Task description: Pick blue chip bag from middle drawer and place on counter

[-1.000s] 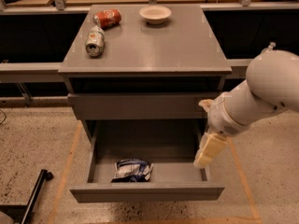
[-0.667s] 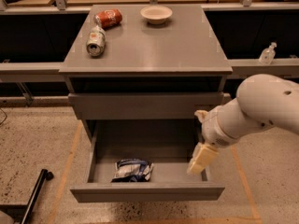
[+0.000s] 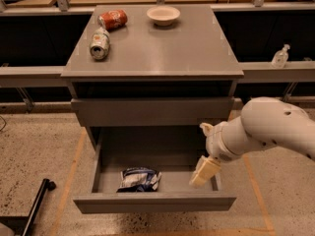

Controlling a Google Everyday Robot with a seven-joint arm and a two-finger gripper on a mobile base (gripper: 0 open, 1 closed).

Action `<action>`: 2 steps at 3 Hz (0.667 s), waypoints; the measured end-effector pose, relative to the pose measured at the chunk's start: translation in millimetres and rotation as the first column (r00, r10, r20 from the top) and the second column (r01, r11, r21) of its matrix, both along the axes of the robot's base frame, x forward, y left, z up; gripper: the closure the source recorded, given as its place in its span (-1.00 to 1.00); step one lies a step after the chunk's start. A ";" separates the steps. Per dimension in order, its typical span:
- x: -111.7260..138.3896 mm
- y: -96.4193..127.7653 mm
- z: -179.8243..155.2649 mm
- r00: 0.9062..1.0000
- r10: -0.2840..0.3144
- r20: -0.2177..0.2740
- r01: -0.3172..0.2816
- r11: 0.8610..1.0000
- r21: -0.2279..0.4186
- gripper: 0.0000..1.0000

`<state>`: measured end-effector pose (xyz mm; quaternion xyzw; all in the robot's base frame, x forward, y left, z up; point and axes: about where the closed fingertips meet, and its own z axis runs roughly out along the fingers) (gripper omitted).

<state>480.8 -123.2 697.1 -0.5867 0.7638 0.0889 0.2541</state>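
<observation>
The blue chip bag lies crumpled in the left half of the open drawer, the lowest drawer of the grey cabinet. The gripper, on the white arm that reaches in from the right, hangs over the right part of the drawer tray, well to the right of the bag and apart from it. The counter is the grey top slab above.
A red can and a silver can lie on the counter's back left, and a white bowl stands at its back middle. A shut drawer front sits above the open one. A black pole lies on the speckled floor at left.
The arm and gripper have moved left and down, further over the open drawer and closer to the bag. The bag and the counter items have not moved.
</observation>
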 end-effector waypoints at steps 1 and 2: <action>-0.7 -2.7 -0.6 1.000 -0.022 -0.006 0.022 1.000 0.013 -1.00; 11.5 9.8 -14.1 0.998 -0.063 -0.014 0.064 0.994 0.088 -1.00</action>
